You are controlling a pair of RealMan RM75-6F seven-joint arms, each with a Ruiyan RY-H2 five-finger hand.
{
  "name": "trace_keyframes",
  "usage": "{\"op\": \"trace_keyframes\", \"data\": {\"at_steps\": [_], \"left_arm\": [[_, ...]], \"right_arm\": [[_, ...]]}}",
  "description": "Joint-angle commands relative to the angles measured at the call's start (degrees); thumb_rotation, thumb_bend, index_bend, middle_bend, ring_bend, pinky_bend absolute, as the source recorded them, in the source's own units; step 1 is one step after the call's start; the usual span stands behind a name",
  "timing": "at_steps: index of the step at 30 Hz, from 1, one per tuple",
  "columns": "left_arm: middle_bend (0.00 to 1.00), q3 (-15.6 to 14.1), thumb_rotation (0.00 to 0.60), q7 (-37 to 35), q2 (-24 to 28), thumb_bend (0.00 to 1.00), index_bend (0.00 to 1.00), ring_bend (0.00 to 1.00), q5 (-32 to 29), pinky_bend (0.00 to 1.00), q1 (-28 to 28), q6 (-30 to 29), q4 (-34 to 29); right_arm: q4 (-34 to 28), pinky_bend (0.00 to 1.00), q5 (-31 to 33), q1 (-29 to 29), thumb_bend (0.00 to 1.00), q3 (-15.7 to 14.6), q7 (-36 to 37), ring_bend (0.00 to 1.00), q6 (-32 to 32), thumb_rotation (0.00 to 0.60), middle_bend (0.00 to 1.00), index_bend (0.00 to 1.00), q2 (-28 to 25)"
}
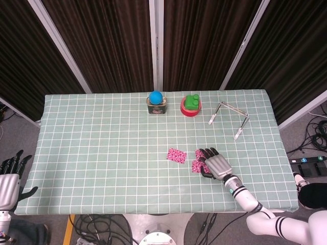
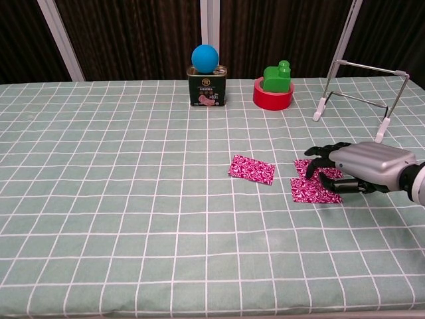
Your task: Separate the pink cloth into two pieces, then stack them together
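Three pink patterned cloth pieces lie on the green checked tablecloth. The left piece (image 1: pixel 177 155) (image 2: pixel 252 169) lies flat and alone. The two right pieces sit partly under my right hand (image 1: pixel 216 164) (image 2: pixel 362 174), whose dark fingers curl down onto their right part, with the thumb on the nearer one. A gap of about one grid square separates the left piece from them. My left hand (image 1: pixel 9 178) hangs off the table's near-left corner with its fingers apart, holding nothing.
At the back stand a dark can with a blue ball on it (image 1: pixel 156 103) (image 2: pixel 206 84), a red ring holding a green block (image 1: pixel 191 105) (image 2: pixel 274 92), and a bent wire stand (image 1: pixel 229 118) (image 2: pixel 359 90). The table's near edge (image 1: pixel 153 211) lies well behind my right hand.
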State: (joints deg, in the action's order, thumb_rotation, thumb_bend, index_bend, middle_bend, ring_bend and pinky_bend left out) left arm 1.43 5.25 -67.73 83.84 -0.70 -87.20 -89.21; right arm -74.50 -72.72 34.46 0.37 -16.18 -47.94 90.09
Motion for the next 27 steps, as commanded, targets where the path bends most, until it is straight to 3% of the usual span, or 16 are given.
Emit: {"op": "trace_keyframes", "data": {"at_steps": [1,3,6,9,12,17,27], "left_arm": [[0.13,0.0,0.6,0.0,0.0,0.06,0.18,0.13,0.1,0.16,0.0,0.0,-0.1],[0.13,-0.1,0.6,-0.1,0.0,0.06,0.18,0.13,0.1,0.16,0.2,-0.2,-0.1],[0.13,-0.2,0.6,-0.3,0.0,0.06,0.18,0.13,0.2,0.16,0.4,-0.4,0.0],[0.13,-0.3,0.6,-0.3,0.0,0.06,0.18,0.13,0.4,0.16,0.5,-0.7,0.0],[0.13,-0.3,0.6,-0.4,0.0,0.06,0.18,0.13,0.5,0.16,0.6,-0.8,0.0],[0.13,-0.3,0.6,-0.1,0.2,0.06,0.18,0.13,0.5,0.16,0.7,-0.9,-0.3],[0.13,-0.4,0.6,0.3,0.5,0.06,0.18,0.13,0.2,0.16,1.1,-0.8,-0.8]], "right_arm": [[-1.4,0.0,-0.4,-0.5,0.6,-0.3,0.0,0.0,-0.7,0.0,0.0,0.25,-1.2],[-1.6,0.0,0.0,-0.7,0.58,0.3,0.6,0.0,-1.1,0.0,0.0,0.25,-1.6],[-0.2,0.0,0.7,-0.6,0.43,1.9,1.1,0.0,-2.2,0.042,0.0,0.25,-1.3],[2.4,0.0,1.2,0.1,0.22,3.3,-0.2,0.0,-3.2,0.145,0.0,0.25,-0.1],[5.3,0.0,1.4,1.1,0.12,4.2,-1.5,0.0,-3.0,0.292,0.0,0.25,1.4],[9.4,0.0,1.3,2.7,0.09,4.7,-3.0,0.0,-1.8,0.424,0.01,0.27,3.5],[15.1,0.0,2.0,3.8,0.09,4.8,-1.9,0.0,1.0,0.47,0.01,0.28,6.0]]}}
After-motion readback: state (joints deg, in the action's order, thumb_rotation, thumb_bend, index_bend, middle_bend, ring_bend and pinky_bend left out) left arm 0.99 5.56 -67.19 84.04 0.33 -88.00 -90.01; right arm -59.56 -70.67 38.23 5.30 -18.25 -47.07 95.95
